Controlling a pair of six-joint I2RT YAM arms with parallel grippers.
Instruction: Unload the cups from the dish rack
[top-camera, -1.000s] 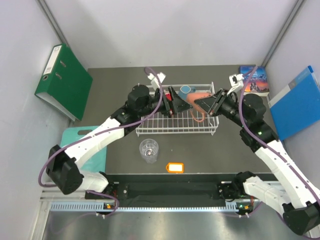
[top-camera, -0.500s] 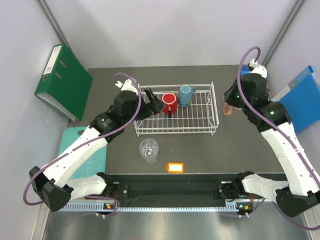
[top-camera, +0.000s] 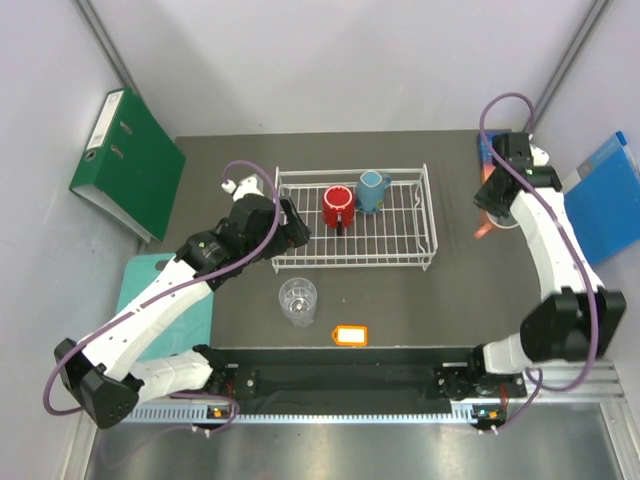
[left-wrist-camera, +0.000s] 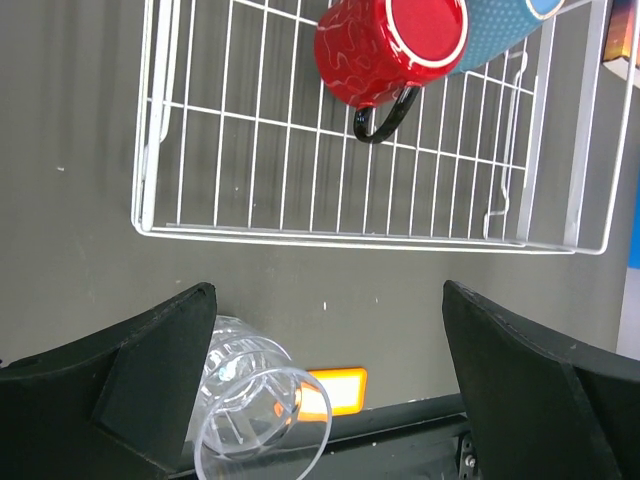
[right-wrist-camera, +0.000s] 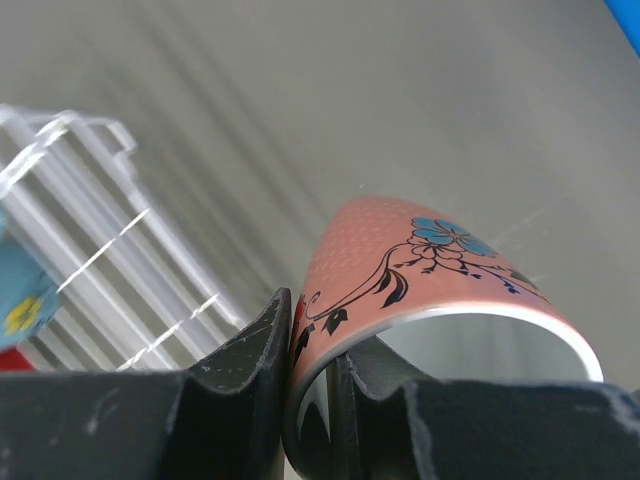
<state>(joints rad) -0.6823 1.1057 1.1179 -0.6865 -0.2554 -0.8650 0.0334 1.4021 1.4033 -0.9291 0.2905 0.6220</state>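
The dish rack (top-camera: 350, 266) is holding 2 cups, red mug (top-camera: 338, 205) and blue mug (top-camera: 374, 190). My right gripper (right-wrist-camera: 308, 352) is pinching the pink mug (right-wrist-camera: 420, 270) by its wall, outside the rack; my left gripper (left-wrist-camera: 328, 300) is gaping wide near the tumbler (top-camera: 298, 300).

Red mug (top-camera: 338, 205) and blue mug (top-camera: 373, 190) sit in the rack (top-camera: 350, 263), glass tumbler (top-camera: 297, 300) stands before it, pink mug (right-wrist-camera: 420, 270) gripped outside.
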